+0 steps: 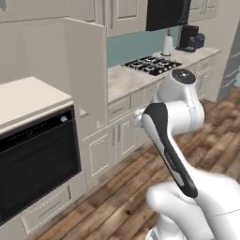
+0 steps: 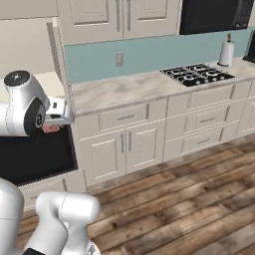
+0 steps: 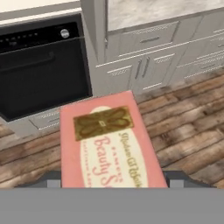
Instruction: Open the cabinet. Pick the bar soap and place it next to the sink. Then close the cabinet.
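A pink bar soap (image 3: 105,144) box with a gold emblem and cursive lettering sits between my gripper's (image 3: 112,181) two dark fingertips (image 3: 50,177), and the gripper is shut on it. In the right base view the gripper (image 2: 56,118) hangs beside the cabinet's open door (image 2: 62,74), with a pink edge of the soap (image 2: 50,129) under the hand. The cream cabinet (image 1: 33,51) stands open, its door (image 1: 86,65) swung out towards me. The sink is out of view.
A black oven (image 1: 37,159) sits under the cabinet. To the right runs a marble counter (image 2: 129,87) with a stove (image 2: 196,73), a paper towel roll (image 2: 226,52) and a coffee machine (image 1: 190,37). The wood floor (image 2: 189,199) lies below.
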Robot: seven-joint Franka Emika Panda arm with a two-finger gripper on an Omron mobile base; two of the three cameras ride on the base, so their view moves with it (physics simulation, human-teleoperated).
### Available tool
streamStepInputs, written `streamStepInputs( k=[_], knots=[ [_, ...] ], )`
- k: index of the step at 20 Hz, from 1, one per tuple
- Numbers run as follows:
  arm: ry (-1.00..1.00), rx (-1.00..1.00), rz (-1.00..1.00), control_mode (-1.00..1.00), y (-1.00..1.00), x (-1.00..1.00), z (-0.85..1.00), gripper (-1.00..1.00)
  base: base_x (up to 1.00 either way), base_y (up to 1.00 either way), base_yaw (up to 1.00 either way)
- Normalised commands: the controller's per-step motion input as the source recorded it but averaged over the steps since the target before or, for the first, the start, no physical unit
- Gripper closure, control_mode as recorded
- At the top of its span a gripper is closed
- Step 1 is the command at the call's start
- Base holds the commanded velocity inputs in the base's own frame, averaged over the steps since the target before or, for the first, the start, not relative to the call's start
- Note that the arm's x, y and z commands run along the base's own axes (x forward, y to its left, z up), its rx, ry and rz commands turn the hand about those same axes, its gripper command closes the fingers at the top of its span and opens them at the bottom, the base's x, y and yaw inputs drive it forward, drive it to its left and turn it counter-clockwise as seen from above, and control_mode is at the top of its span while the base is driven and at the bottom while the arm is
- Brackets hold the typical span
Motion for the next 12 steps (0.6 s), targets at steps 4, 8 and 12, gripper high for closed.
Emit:
streamStepInputs(
  k=[4, 8, 12],
  knots=[
    [0.0, 0.0, 0.0, 1.0, 0.0, 0.0, 0.0, 1.0, -0.19, -0.06, -0.41],
    [0.0, 0.0, 0.0, 1.0, 0.0, 0.0, 0.0, 1.0, -0.21, -0.05, -0.42],
    [0.0, 0.0, 0.0, 1.0, 0.0, 0.0, 0.0, 1.0, -0.18, -0.04, -0.41]
  ],
)
